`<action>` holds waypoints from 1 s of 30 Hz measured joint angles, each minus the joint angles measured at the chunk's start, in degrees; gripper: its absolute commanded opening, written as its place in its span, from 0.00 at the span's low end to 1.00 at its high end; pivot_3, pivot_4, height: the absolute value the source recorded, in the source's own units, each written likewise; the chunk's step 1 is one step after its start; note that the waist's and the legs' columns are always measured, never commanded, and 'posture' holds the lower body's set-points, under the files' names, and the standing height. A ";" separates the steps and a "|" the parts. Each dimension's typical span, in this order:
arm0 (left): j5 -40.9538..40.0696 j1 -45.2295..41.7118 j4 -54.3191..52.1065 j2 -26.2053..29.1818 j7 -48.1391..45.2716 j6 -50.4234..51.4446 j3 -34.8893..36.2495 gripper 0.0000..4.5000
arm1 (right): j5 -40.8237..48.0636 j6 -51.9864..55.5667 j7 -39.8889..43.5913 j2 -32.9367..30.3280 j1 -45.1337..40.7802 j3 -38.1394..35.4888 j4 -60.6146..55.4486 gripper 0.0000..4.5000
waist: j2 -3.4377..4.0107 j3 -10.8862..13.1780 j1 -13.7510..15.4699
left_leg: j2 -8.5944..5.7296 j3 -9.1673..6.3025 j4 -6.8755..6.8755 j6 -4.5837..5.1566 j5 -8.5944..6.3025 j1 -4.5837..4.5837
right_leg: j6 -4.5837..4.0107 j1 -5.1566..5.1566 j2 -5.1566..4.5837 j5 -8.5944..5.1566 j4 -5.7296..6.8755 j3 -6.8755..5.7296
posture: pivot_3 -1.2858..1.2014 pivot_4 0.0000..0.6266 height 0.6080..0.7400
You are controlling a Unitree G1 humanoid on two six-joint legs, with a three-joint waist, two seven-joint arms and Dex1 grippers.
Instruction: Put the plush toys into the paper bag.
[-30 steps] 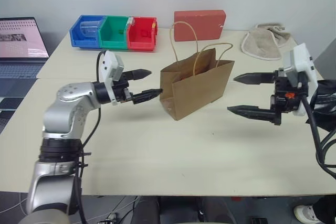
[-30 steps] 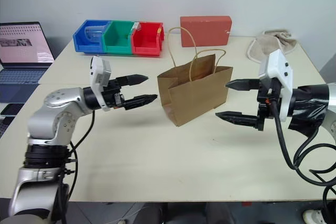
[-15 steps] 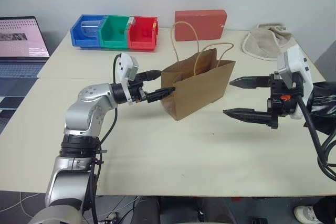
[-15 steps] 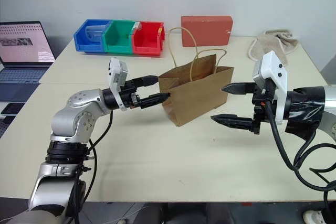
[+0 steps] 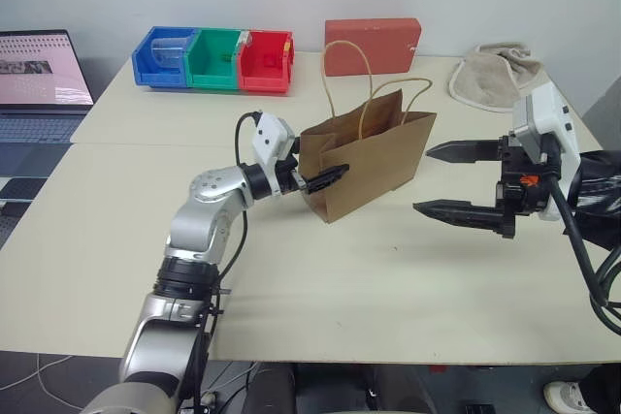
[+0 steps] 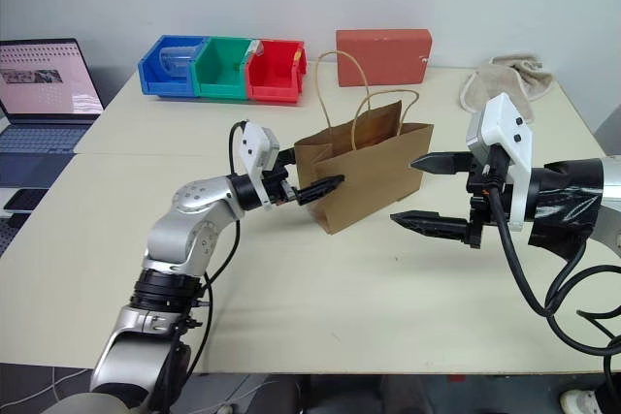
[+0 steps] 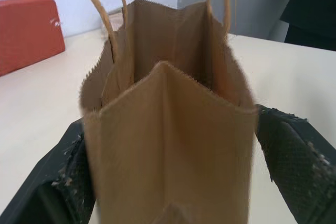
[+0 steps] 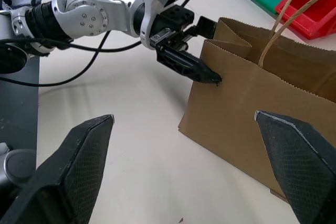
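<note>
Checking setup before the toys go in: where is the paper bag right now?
The paper bag stands upright mid-table, in front of the red box. The left hand straddles its narrow left end.

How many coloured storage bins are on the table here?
3, in a row at the table's far left: blue bin, green bin, red bin. None seem hidden.

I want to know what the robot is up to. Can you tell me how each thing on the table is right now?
paper bag: standing up, top open, handles up.
left gripper: fingers open, one on each side of the bag's end.
right gripper: fingers open, holding nothing, beside the bag.
laptop: lid open, screen on.
red box: lying closed at the back.
cloth: crumpled in a heap.
</note>
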 measured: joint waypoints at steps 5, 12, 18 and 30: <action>-0.08 0.00 1.82 -1.28 0.84 -1.61 0.45 0.73 | 0.03 0.00 -0.19 -0.01 0.00 0.00 -0.50 1.00 | 0.00 0.00 -0.14 | 0.00 0.00 0.00 0.00 0.00 0.02 | 0.00 0.00 0.00 0.00 0.01 0.00 | 0.52 0.24 1.00; -0.86 0.70 2.01 -1.27 -0.61 -1.74 0.49 0.25 | -0.01 -0.02 -0.56 -0.07 0.01 0.00 -0.67 1.00 | 0.00 0.00 -0.06 | 0.00 0.00 -0.01 0.00 0.00 0.01 | -0.01 0.00 0.00 0.00 0.00 0.00 | 0.52 0.24 1.00; -1.13 0.75 3.02 -1.40 -1.65 -3.37 0.49 0.00 | -2.43 -2.14 -0.47 -0.14 0.65 0.13 -1.70 1.00 | 0.00 0.00 -0.05 | -0.01 0.00 0.00 0.00 0.00 0.01 | -0.01 0.01 0.00 0.00 -0.01 0.00 | 0.52 0.24 1.00; -8.31 -4.19 6.68 2.89 -16.62 2.38 1.34 0.00 | -3.27 -2.48 1.07 -4.91 11.55 -9.14 -2.64 1.00 | 0.00 0.00 0.03 | -0.01 -0.01 -0.02 0.00 0.00 -0.03 | -0.04 0.00 0.00 -0.03 -0.02 -0.03 | 0.52 0.24 1.00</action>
